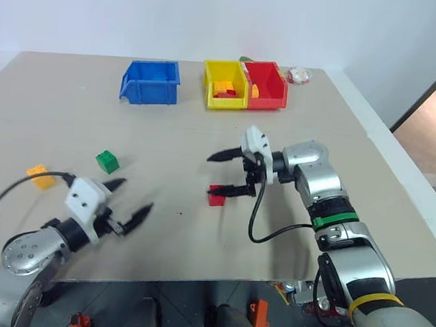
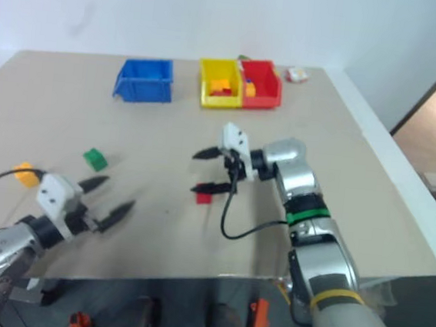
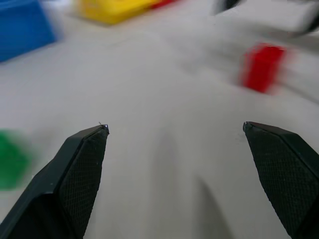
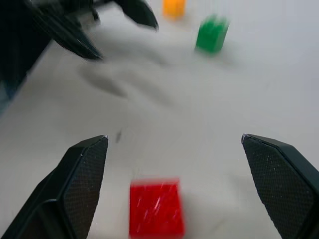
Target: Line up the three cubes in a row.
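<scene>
The red cube [image 1: 215, 196] rests on the table near its middle. My right gripper [image 1: 211, 174] hovers just above it, open, pointing to the left, with nothing between its fingers; the right wrist view shows the red cube [image 4: 155, 208] lying free below the spread jaws. The green cube [image 1: 108, 161] sits further left, and the orange-yellow cube [image 1: 40, 176] lies beyond it near the left edge. My left gripper [image 1: 136, 195] is open and empty near the table's front, right of the green cube and left of the red one.
A blue bin [image 1: 150, 80], a yellow bin [image 1: 224, 84] with heaped bricks and a red bin [image 1: 267, 85] stand along the far side. A small white object [image 1: 298, 76] lies beside the red bin. The table's front edge [image 1: 192, 275] runs just below the grippers.
</scene>
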